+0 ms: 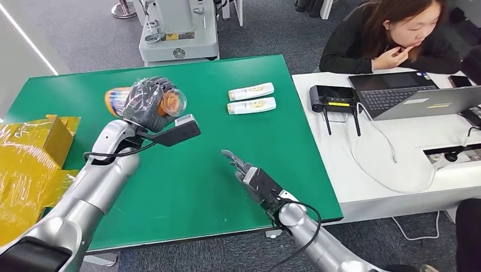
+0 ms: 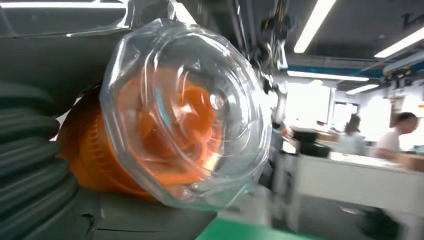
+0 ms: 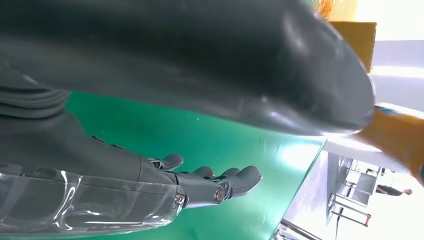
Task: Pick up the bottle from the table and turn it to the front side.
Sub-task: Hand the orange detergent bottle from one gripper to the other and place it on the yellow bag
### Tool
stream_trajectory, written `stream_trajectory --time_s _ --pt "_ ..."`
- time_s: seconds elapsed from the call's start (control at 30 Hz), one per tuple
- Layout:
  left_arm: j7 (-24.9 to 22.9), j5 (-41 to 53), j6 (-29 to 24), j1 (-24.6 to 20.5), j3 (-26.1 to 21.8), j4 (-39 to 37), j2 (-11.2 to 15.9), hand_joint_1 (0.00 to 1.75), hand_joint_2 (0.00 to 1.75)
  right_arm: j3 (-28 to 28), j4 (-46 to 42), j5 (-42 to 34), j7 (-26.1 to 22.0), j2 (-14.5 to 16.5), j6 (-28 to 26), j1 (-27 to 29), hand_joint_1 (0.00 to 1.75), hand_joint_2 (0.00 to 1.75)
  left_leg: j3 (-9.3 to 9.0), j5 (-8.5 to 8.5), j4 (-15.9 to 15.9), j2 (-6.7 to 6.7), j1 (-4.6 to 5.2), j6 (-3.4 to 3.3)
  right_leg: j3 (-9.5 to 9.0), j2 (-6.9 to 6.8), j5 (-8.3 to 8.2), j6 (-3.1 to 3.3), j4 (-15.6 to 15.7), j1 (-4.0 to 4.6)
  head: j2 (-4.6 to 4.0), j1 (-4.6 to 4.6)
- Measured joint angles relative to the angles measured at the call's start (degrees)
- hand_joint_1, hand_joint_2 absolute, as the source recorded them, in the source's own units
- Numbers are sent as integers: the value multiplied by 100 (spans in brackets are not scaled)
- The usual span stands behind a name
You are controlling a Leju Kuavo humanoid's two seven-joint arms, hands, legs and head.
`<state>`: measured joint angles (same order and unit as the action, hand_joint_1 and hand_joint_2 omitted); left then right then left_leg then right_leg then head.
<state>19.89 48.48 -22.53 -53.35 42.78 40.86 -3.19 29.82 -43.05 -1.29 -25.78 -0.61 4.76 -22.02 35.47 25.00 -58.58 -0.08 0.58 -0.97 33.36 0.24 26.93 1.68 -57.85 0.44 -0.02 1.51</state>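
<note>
Bottle with orange contents aloft, grasped in left hand fingers; right hand fingers released, outstretched.

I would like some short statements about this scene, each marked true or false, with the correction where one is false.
1. The left hand holds the orange bottle above the green table. True.
2. The right hand also grips a bottle. False: it holds nothing, and its fingers are stretched out over the table.
3. Two white bottles lie side by side on the green table. True.
4. The held bottle is standing upright on the table. False: it is lifted and lies roughly on its side in the hand.
5. The laptop sits on the green table. False: it is on the white desk beside it, in front of a seated person.
</note>
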Motion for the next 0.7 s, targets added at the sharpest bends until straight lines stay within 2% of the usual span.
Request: stream_trajectory --time_s 0.1,0.23,0.43,0.7 --pt "-568 1191 -82 -199 181 -110 206 175 175 -124 -177 40 14 0 -21 179 0 0 0 0 1 1 0 0 0 1 0 0 -1 0 0 0" --pt "-772 1878 -16 -408 217 -234 548 175 175 -358 -458 81 14 0 -28 476 0 0 0 0 2 3 0 0 1 3 0 1 -2 0 0 1" --pt "-731 2032 -19 -566 217 -351 1038 175 175 -680 -854 83 14 0 -67 853 0 0 1 -1 3 2 -1 1 2 3 1 1 -2 0 0 1" --pt "-726 2050 -16 -583 217 -370 1179 175 175 -797 -1036 85 14 0 -63 945 0 0 3 -1 1 1 2 1 1 1 0 0 -2 -2 0 2"
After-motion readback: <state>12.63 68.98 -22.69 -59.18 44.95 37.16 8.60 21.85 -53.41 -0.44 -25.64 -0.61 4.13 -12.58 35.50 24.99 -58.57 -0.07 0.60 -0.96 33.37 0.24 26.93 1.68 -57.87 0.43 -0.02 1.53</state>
